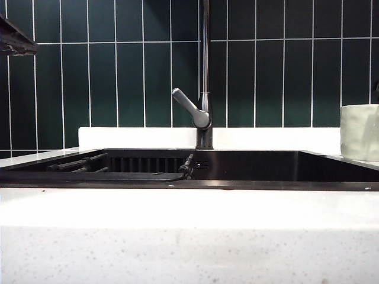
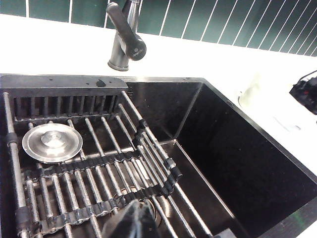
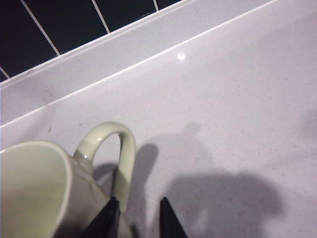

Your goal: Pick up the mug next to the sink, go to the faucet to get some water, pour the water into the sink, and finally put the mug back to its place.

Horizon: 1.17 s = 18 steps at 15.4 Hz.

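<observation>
One mug stands upright on the white speckled countertop at the far right, just beside the sink rim; its cream wall is dimpled. One faucet rises behind the sink's middle, its grey lever handle angled up to the left (a small mark on the lever's end cap is too blurred to read). No other writing can be read. In the black basin lie one roll-up drying rack of metal rods and one round steel strainer cover. Dark green tiles line the wall. The right gripper is at the mug handle, its two black fingers parted, one finger touching the mug. The left gripper hangs over the rack, clenched on nothing.
</observation>
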Motion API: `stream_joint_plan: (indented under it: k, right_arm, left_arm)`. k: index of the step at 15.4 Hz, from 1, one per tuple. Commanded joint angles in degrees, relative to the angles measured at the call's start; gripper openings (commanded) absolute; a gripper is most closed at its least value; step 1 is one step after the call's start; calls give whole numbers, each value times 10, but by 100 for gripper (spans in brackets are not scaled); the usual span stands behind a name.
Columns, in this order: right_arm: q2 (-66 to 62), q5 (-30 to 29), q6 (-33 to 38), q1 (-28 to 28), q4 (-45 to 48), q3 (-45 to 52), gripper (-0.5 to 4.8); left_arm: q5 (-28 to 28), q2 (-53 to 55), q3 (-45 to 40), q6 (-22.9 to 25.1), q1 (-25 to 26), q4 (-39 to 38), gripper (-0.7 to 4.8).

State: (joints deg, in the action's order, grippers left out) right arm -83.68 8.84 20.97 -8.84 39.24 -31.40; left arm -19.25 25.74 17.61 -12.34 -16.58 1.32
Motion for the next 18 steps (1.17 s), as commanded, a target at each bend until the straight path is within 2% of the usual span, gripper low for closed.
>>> stream_joint_plan:
  k: [1, 3, 5, 7, 9, 11, 13, 16, 18]
  right_arm:
    - [59, 1, -32, 0, -63, -2, 84]
    - [141, 1, -111, 1, -117, -1, 74]
    - [223, 0, -122, 4, -170, -1, 71]
    - [298, -26, -122, 11, -217, -1, 58]
    - [365, -34, -122, 24, -261, 0, 51]
    - [433, -37, -122, 49, -310, 0, 48]
    - [522, -37, -141, 102, -376, 3, 39]
    - [607, -38, -182, 162, -415, 24, 39]
    - [653, -38, -183, 185, -429, 49, 39]
  left_arm:
    - [-3, -6, 1, -1, 0, 4, -6]
    - [-2, -43, 2, -1, 0, -7, -6]
    - [9, -91, 2, 4, 0, -57, -6]
    - [46, -132, 2, 24, 0, -109, -6]
    - [89, -141, 2, 53, 0, -115, -6]
    - [130, -140, 1, 80, 0, -116, -6]
    - [141, -139, -7, 104, 0, -115, -6]
    - [141, -140, -33, 104, 0, -115, -6]
    - [141, -140, -50, 101, 0, -95, -6]
